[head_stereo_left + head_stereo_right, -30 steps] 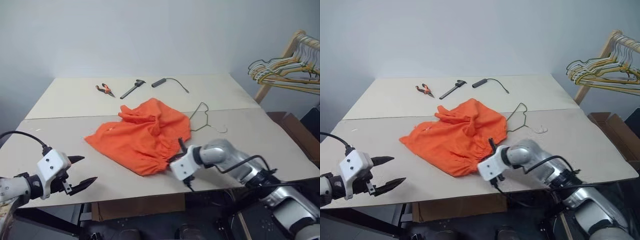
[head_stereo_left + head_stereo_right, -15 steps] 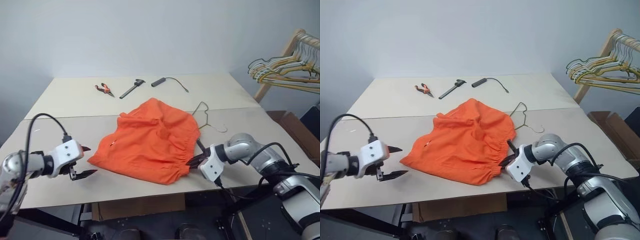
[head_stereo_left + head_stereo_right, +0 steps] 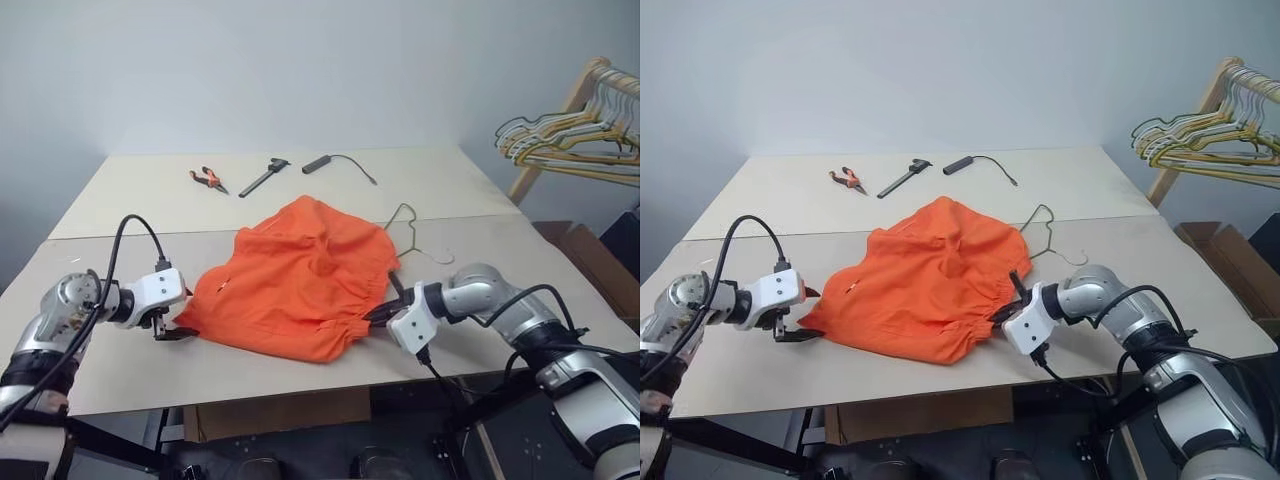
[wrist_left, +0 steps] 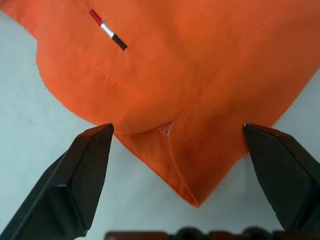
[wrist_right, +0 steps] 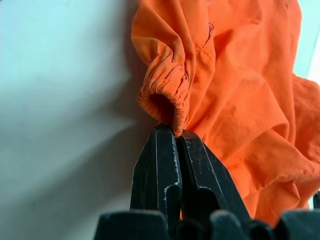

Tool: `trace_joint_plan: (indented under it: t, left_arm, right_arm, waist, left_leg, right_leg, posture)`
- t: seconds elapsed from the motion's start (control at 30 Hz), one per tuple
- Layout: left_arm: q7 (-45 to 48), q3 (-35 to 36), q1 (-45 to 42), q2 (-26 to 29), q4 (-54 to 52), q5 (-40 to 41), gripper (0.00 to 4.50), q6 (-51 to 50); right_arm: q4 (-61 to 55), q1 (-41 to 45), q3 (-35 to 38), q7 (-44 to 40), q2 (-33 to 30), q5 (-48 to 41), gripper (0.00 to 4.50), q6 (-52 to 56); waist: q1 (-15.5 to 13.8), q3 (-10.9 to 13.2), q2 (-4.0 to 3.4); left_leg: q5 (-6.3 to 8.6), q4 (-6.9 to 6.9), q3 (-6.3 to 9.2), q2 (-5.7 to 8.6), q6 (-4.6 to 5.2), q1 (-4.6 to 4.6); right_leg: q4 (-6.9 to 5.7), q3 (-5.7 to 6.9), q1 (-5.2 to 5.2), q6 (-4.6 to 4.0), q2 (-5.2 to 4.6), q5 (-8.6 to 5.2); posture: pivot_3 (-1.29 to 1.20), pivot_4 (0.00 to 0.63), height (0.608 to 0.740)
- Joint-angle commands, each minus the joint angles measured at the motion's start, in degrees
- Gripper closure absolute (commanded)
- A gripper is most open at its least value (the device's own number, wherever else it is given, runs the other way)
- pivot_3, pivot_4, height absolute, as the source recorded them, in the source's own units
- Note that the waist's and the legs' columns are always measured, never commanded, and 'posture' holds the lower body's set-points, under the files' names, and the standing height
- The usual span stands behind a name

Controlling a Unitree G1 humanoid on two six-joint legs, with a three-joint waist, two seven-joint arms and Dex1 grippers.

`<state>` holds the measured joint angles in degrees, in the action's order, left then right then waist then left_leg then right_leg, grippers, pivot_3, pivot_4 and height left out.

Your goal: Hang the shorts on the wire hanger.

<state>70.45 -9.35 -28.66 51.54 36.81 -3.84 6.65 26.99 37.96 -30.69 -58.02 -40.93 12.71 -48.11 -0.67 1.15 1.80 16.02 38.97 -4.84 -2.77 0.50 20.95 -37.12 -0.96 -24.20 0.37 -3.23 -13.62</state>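
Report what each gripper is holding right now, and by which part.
The right gripper is shut on the shorts, pinching the gathered elastic waistband. The left gripper holds nothing: it is open, its fingers either side of a corner of the fabric.

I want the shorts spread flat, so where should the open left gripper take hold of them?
Take the pointed corner of the shorts that lies flat on the table, coming in from the robot's left. The left gripper already straddles it with its jaws wide, while the right gripper pinches the gathered waistband on the opposite side.
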Motion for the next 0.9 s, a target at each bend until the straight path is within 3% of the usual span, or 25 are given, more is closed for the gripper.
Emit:
trace_joint_plan:
  t: [0.03, 0.13, 0.37, 0.53, 0.73, 0.9]
  left_arm:
    - [-0.37, -2.01, -3.16, -1.28, 6.36, -2.91, 0.00, 0.69]
    - [1.79, -2.30, -5.33, -2.65, 10.56, -2.38, 0.61, 0.74]
    - [4.90, -2.25, -7.48, -4.11, 16.32, -2.62, 2.91, 0.87]
    - [6.78, -0.64, -7.00, -3.54, 16.28, -0.91, 4.30, 1.66]
    - [8.18, 1.54, -1.57, 0.32, 9.62, 0.74, 4.43, 2.08]
    - [7.89, 5.62, 10.56, 5.58, -4.13, 4.12, 4.43, -1.71]
  right_arm:
    - [-1.62, 0.41, 2.13, 1.45, 0.67, 0.54, 4.48, 1.04]
    - [-1.73, 0.36, 2.26, 1.93, 0.98, 1.05, 4.50, 1.54]
    - [-1.62, 0.28, 2.52, 3.28, 1.34, 2.30, 4.50, 2.16]
    - [-1.68, 0.16, 2.57, 4.52, 1.77, 2.97, 4.50, 2.66]
    - [-0.64, 0.89, 3.36, 9.18, 3.14, 6.15, 4.50, 2.47]
    - [-2.06, 0.76, 3.33, 10.93, 2.73, 7.93, 4.50, 1.16]
  waist:
    - [0.01, 0.00, -0.01]
    - [0.03, -0.03, -0.04]
    - [0.03, -0.12, -0.18]
    - [0.16, -0.17, -0.26]
    - [1.27, -0.17, -0.24]
    - [2.45, -0.17, -0.25]
  left_leg:
    - [0.00, 0.00, 0.00, 0.00, 0.00, -0.06]
    - [-0.01, 0.00, -0.01, 0.01, 0.01, -0.16]
    - [-0.02, 0.01, -0.01, 0.03, 0.03, -0.26]
    - [-0.02, 0.00, -0.03, 0.02, 0.03, -0.42]
    - [-0.02, 0.00, -0.05, 0.00, 0.03, -0.24]
    - [0.06, -0.03, -0.01, -0.07, 0.14, -0.23]
  right_leg:
    - [0.00, 0.00, 0.05, 0.00, 0.00, 0.00]
    - [-0.05, -0.03, 0.12, 0.00, 0.01, 0.00]
    - [-0.09, -0.06, 0.20, 0.00, 0.00, 0.00]
    - [-0.14, -0.12, 0.29, 0.00, 0.01, 0.00]
    - [-0.16, -0.22, 0.08, 0.00, 0.02, 0.00]
    - [-0.16, -0.39, -0.01, 0.01, 0.00, 0.00]
  posture:
    - [0.07, 0.000, 0.740]
    - [0.07, 0.000, 0.740]
    - [0.06, 0.000, 0.740]
    - [0.06, 0.000, 0.740]
    - [0.06, 0.000, 0.740]
    - [0.07, 0.000, 0.740]
